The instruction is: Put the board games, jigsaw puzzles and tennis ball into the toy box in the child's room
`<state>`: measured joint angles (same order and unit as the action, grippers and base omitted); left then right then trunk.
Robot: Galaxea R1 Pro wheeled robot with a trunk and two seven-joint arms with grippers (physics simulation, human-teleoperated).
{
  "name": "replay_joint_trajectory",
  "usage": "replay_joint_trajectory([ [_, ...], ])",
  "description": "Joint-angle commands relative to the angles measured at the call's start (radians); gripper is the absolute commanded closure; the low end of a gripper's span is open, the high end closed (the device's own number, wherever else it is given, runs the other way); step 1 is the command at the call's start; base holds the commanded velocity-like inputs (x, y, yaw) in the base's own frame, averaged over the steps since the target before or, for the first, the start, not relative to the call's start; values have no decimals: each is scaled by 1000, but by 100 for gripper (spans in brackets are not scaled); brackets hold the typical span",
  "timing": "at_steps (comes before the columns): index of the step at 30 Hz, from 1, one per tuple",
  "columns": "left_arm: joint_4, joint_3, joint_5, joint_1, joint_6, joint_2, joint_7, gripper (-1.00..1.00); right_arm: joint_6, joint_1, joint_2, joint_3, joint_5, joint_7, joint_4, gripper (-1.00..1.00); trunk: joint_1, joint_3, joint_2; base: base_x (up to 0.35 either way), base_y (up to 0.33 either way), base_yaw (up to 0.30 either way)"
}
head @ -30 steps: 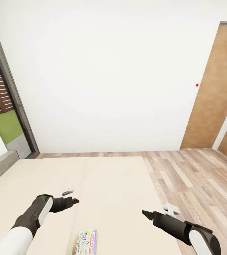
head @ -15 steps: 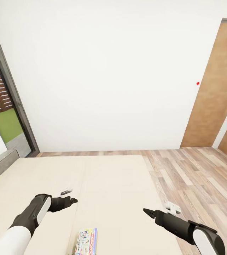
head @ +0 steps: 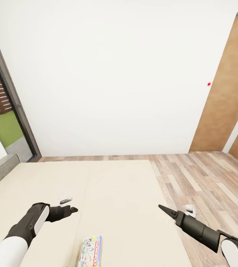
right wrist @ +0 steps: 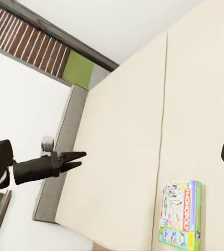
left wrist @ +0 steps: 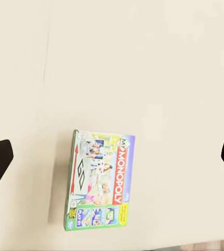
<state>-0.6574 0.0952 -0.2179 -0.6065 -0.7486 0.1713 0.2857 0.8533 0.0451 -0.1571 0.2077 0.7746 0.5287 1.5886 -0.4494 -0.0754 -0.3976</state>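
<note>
Flat white-green MONOPOLY board game box (head: 90,251) on cream mattress bed (head: 115,185), long axis front-to-back, nearer empty, spread-fingered left gripper (head: 73,210) than right gripper (head: 162,208), grip state indiscernible.

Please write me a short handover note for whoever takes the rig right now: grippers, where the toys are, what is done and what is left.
Left gripper: held over the bed, holding nothing; in the left wrist view its fingers stand wide apart above the mattress.
Right gripper: held above the bed's right side, holding nothing; whether it is open cannot be told.
Monopoly board game: flat on the mattress near the robot, between the two arms, untouched.
Done: nothing visibly packed from here.
Left: pick up this game and carry it to the toy box; the other toys, table and toy box still need finding.
</note>
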Motion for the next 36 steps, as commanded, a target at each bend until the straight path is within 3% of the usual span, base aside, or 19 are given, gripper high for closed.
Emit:
replay_joint_trajectory([
  [1, -1, 3, 0, -1, -7, 2, 8, -100, 7, 1, 0, 11, 0, 24, 0, -100, -1, -4, -2, 0, 0, 0],
  [14, -1, -5, 1, -1, -12, 5, 31, -100, 18, 1, 0, 53, 0, 105, -1, -100, -1, -25, -2, 0, 0, 0],
  [26, -1, -92, 0, -1, -9, 2, 31, -100, 20, 1, -1, 57, 1, 112, -2, -100, -1, -45, -2, 0, 0, 0],
  [36, -1, -114, 0, -1, -6, 1, 33, -100, 21, 1, -1, 58, 2, 112, -3, -100, -1, -61, -2, 0, 0, 0],
])
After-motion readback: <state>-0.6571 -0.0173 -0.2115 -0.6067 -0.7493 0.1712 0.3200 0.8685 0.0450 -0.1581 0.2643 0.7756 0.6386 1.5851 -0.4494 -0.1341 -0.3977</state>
